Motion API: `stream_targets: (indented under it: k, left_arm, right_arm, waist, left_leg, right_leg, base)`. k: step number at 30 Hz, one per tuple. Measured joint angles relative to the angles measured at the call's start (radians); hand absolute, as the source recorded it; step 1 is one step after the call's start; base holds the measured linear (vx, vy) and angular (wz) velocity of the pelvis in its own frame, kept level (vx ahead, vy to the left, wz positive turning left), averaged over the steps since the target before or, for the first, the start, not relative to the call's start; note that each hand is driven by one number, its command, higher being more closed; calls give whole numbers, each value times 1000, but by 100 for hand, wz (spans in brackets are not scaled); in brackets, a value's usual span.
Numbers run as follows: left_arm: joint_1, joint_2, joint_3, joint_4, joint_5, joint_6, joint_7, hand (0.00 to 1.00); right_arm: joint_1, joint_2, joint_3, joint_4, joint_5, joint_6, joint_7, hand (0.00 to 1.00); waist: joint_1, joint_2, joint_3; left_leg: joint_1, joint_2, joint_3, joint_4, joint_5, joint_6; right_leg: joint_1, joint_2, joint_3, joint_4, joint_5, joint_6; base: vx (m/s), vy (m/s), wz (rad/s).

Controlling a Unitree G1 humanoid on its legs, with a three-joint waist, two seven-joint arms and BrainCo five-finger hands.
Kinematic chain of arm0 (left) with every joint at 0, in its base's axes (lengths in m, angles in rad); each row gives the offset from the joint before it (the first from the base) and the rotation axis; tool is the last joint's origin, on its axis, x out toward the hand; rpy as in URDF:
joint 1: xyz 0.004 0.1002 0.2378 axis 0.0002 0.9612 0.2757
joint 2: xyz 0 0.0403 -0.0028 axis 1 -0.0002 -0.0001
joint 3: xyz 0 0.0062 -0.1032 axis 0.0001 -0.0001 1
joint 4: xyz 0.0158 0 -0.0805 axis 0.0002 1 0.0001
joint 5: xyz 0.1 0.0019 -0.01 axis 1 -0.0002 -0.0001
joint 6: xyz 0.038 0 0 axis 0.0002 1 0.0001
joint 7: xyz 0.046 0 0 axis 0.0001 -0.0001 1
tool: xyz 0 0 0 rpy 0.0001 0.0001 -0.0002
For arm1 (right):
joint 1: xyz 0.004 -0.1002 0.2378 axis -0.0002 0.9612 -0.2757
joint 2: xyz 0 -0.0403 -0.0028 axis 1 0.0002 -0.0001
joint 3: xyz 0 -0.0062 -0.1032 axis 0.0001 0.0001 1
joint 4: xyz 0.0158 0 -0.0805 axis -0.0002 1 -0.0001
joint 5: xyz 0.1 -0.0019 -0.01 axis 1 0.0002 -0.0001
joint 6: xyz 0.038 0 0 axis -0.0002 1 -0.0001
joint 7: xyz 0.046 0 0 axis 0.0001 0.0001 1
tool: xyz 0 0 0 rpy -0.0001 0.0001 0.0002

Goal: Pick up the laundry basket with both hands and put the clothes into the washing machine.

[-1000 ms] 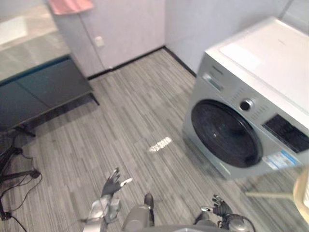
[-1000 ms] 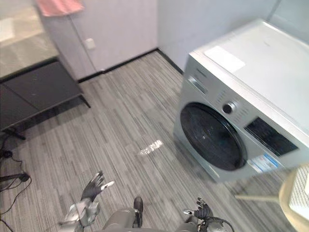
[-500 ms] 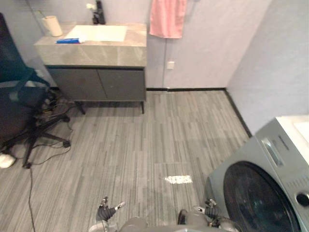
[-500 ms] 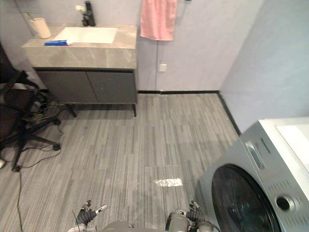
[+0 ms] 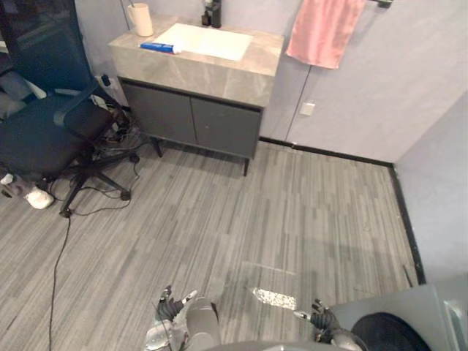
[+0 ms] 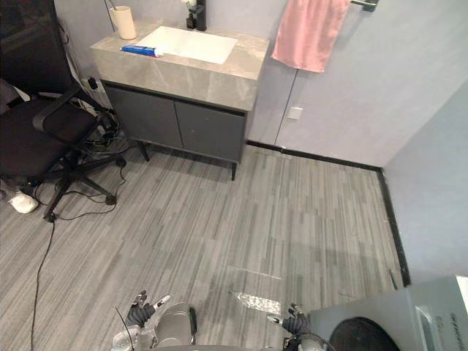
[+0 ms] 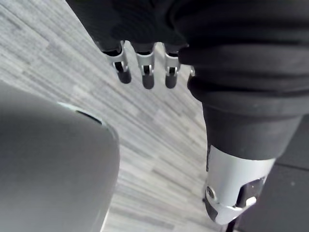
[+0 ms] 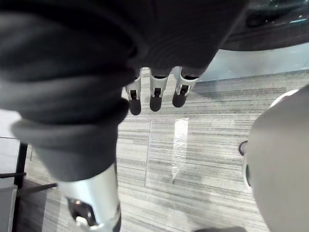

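The grey washing machine (image 5: 413,327) juts in at the lower right corner, with the dark round door (image 6: 365,338) partly showing. My left hand (image 5: 170,307) hangs low at the bottom edge, fingers (image 7: 145,72) straight and spread over bare floor, holding nothing. At the bottom right, my right hand (image 5: 320,316) is just left of the machine's front, its fingers (image 8: 155,94) relaxed and empty above the striped floor.
A grey vanity cabinet (image 5: 194,121) with a white sink (image 5: 205,40) stands against the far wall, a pink towel (image 5: 325,29) hanging to its right. A dark office chair (image 5: 51,135) with floor cables is at the left. Grey plank floor (image 5: 292,212) spreads between.
The whole picture has swung left: the washing machine has slid to the lower right corner, and the chair and vanity have come nearer the middle. Both hands stay low and empty.
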Motion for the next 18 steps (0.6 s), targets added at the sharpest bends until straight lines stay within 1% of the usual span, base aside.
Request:
stream_targets:
  k: [1, 2, 3, 4, 5, 6, 7, 8, 10, 12, 15, 16, 17, 18]
  left_arm:
    - [-1, 3, 1, -1, -5, -6, 2, 0]
    - [-2, 2, 1, -2, -8, -7, 7, 0]
    - [0, 1, 1, 1, -7, -7, 16, 0]
    - [2, 1, 1, 1, -4, -7, 18, 0]
    - [5, 1, 1, 3, 4, -7, 19, 0]
    - [10, 1, 0, 4, 12, -7, 19, 0]
    - [22, 5, -2, 5, 23, -8, 20, 0]
    - [30, 13, -7, 16, 24, -8, 23, 0]
    - [35, 24, -15, 23, 24, -9, 32, 0]
    - [38, 23, -15, 25, 26, -13, 34, 0]
    - [40, 24, -13, 47, 31, -15, 35, 0]
    - [40, 27, -13, 50, 29, -15, 35, 0]
    - [38, 40, -10, 51, 21, -16, 36, 0]
    - [30, 38, -10, 67, 21, -15, 37, 0]
  right_arm:
    - [0, 14, 1, 2, 4, 0, 1, 0]
    - [-4, 28, 1, 2, 9, 0, 1, 0]
    - [-13, 36, 1, 2, 10, -2, 1, 0]
    - [-14, 39, 1, 2, 11, -3, 1, 0]
    - [-14, 40, -1, 3, 12, -5, 2, 0]
    - [-13, 40, -4, 6, 14, -5, 2, 0]
    - [-14, 37, -5, -1, 20, -7, 2, 0]
    - [-15, 38, -5, -4, 21, -12, 2, 0]
    - [-11, 41, -3, -7, 21, -12, 3, 0]
    - [-12, 39, -3, -7, 21, -13, 2, 0]
    - [-25, 32, -5, 11, 20, -14, -1, 0]
    - [-27, 32, -5, 27, 19, -15, -1, 0]
    - [-26, 39, -5, 45, 18, -12, -2, 0]
    - [-27, 35, -13, 58, 18, -13, -1, 0]
  waist:
    - [5, -24, -7]
    - [11, -26, -8]
    - [11, -29, -10]
    - [11, -28, -9]
    - [12, -23, -8]
    - [14, -14, -8]
    - [12, -5, -12]
    - [3, 6, -16]
    - [-2, -2, -23]
    - [-5, -1, -25]
    - [-20, 14, -40]
    - [-20, 4, -48]
    - [-19, -28, -62]
    - [-21, -25, -65]
  left_leg:
    - [3, -18, 6, -3, -6, 10]
    - [8, -34, 19, 7, -18, 27]
    - [28, -51, 28, 1, -30, 38]
    - [42, -60, 34, -7, -35, 41]
    - [71, -67, 50, -23, -46, 44]
    - [104, -73, 61, -47, -57, 39]
    - [147, -80, 82, -83, -60, 45]
    - [181, -86, 94, -111, -61, 47]
    - [223, -91, 109, -145, -60, 46]
    - [244, -85, 110, -159, -61, 44]
    - [250, -49, 109, -157, -63, 8]
    - [250, -40, 107, -145, -63, -11]
    - [244, -44, 104, -122, -72, -27]
    - [243, -37, 90, -109, -79, -39]
  right_leg:
    - [5, -14, 25, -9, 2, -1]
    - [12, -30, 40, -8, 5, 3]
    - [18, -51, 50, 7, 16, 22]
    - [16, -63, 58, 28, 18, 24]
    - [-1, -83, 77, 87, 18, 25]
    - [-42, -106, 94, 186, 21, 31]
    - [-110, -142, 109, 341, 41, 56]
    - [-161, -177, 112, 449, 48, 64]
    - [-190, -201, 85, 487, 43, 60]
    - [-212, -203, 66, 428, 34, 49]
    - [-247, -197, 66, 253, 43, 43]
    - [-241, -186, 71, 155, 99, 34]
    - [-233, -190, 83, 74, 210, 57]
    - [-217, -185, 78, 71, 193, 83]
  base:
    - [256, 201, 16]
    - [274, 242, 11]
    - [202, 188, 5]
    - [166, 181, -9]
    - [107, 133, -25]
    - [102, 160, -43]
    - [73, 133, -46]
    - [75, 120, -33]
    - [81, 47, -14]
    - [82, -50, -7]
    - [136, -138, -6]
    - [131, -205, -5]
    - [139, -244, 0]
    - [126, -225, 8]
